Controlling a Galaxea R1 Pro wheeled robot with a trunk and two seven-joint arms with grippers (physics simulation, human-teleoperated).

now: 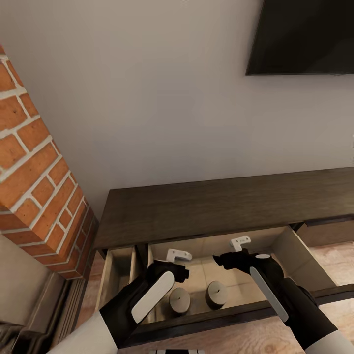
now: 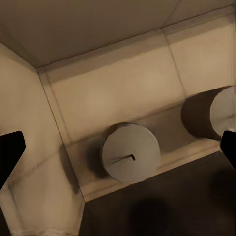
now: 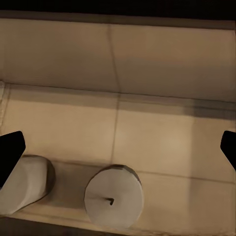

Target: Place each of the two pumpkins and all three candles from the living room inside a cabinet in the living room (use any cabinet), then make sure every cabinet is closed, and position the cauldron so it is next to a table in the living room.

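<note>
Two candles stand upright in the open drawer, both grippers hovering above them.

My left gripper (image 1: 173,264) hangs with its fingers spread wide and empty; in its wrist view the left candle (image 2: 131,152) sits between the fingertips, wick up. My right gripper (image 1: 230,252) is likewise wide and holds nothing, over the right candle (image 1: 216,293). From the head camera the candles sit side by side, apart, at about 6 o'clock, near the front wall of the drawer (image 1: 305,258) of the dark-brown cabinet (image 1: 216,206). A brick column (image 1: 39,187) stands at 9 o'clock, a black TV (image 1: 305,37) at 1 o'clock.
</note>
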